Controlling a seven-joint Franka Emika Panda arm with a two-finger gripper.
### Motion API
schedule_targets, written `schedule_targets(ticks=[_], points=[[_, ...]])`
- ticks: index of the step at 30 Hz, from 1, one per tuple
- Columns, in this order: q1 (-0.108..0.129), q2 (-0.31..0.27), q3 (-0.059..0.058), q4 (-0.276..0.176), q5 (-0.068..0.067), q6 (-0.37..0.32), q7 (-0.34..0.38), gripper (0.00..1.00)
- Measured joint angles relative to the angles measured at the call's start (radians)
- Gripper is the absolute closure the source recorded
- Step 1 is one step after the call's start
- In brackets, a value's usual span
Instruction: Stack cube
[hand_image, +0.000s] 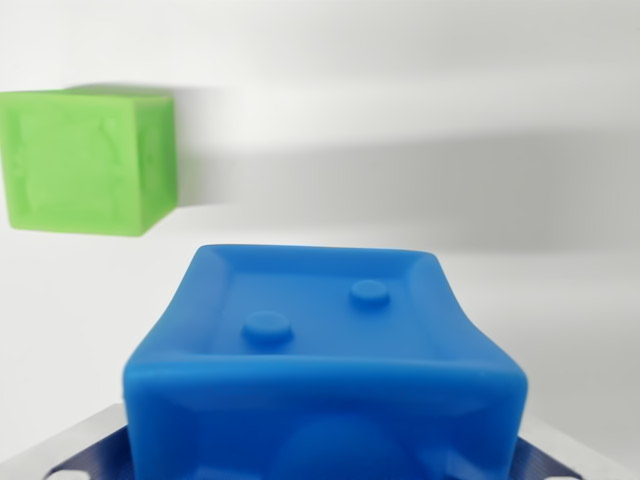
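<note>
The blue cube (325, 370) is running off the bottom edge, hiding the pincer's jaws behind it. The green cube (90, 160), up left of the pincer, is getting clipped by the left edge.

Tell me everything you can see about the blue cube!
The blue cube is bright and smooth, looking like soft plastic or rubber. Its top face has a raised rim and two small round bumps. It fills the bottom middle of the wrist view, very close to the camera, so its sides look bowed. Grey and dark blue gripper parts show at both lower corners beside it; whether they press on it cannot be told. It sits apart from the green cube, which lies up at the wrist view's left.
</note>
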Motion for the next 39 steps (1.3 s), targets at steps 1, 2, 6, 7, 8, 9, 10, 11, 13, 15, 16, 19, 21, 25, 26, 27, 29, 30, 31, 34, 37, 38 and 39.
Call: schedule_targets(ticks=[1,2,6,7,8,9,10,11,13,15,16,19,21,25,26,27,29,30,31,34,37,38,39], points=[[0.001,0.000,0.000,0.002,0.000,-0.002,0.002,1.00],[0.003,0.000,0.001,0.006,0.000,-0.005,0.006,1.00],[0.012,0.002,0.005,0.022,0.000,-0.020,0.021,1.00],[0.014,0.002,0.006,0.027,0.000,-0.024,0.025,1.00],[0.016,0.003,0.007,0.031,0.000,-0.028,0.028,1.00],[0.017,0.003,0.008,0.033,0.000,-0.030,0.030,1.00],[0.019,0.004,0.008,0.037,0.000,-0.033,0.034,1.00],[0.021,0.005,0.009,0.041,0.000,-0.036,0.038,1.00],[0.025,0.006,0.011,0.050,0.000,-0.043,0.045,1.00],[0.030,0.008,0.013,0.060,0.000,-0.052,0.053,1.00],[0.031,0.009,0.013,0.062,0.000,-0.053,0.055,1.00],[0.037,0.011,0.015,0.074,0.000,-0.064,0.065,1.00],[0.041,0.013,0.017,0.084,0.000,-0.071,0.072,1.00],[0.048,0.017,0.020,0.100,-0.001,-0.083,0.085,1.00],[0.050,0.018,0.020,0.105,-0.001,-0.087,0.089,1.00],[0.052,0.019,0.021,0.110,-0.001,-0.090,0.092,1.00],[0.057,0.021,0.023,0.119,-0.001,-0.097,0.100,1.00],[0.058,0.022,0.023,0.122,-0.001,-0.099,0.102,1.00],[0.060,0.023,0.024,0.127,-0.001,-0.104,0.106,1.00],[0.065,0.028,0.027,0.142,-0.002,-0.114,0.117,1.00],[0.071,0.033,0.029,0.158,-0.002,-0.125,0.127,1.00],[0.073,0.034,0.030,0.162,-0.002,-0.128,0.131,1.00],[0.074,0.035,0.030,0.165,-0.002,-0.130,0.133,1.00]])
